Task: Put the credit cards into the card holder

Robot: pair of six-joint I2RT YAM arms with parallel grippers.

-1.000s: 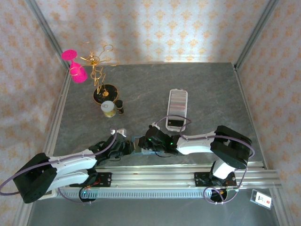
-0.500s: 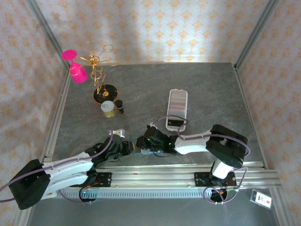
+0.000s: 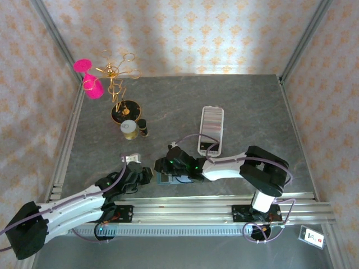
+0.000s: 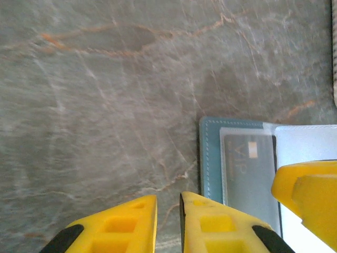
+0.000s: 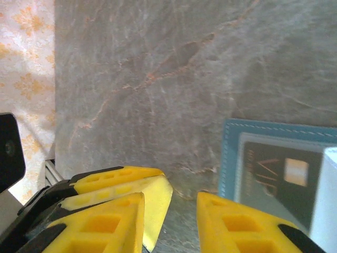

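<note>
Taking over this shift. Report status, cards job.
Left gripper barely open, right gripper open, both empty. Holder open flat, one card pocketed. More cards in tray. Nothing in the way.

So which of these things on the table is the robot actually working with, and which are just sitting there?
Part of the job: card holder, open, with a dark card already in it; credit cards in the white tray.
Just lying about: gold jewellery stand; pink wine glass; small jar; dark bottle.
</note>
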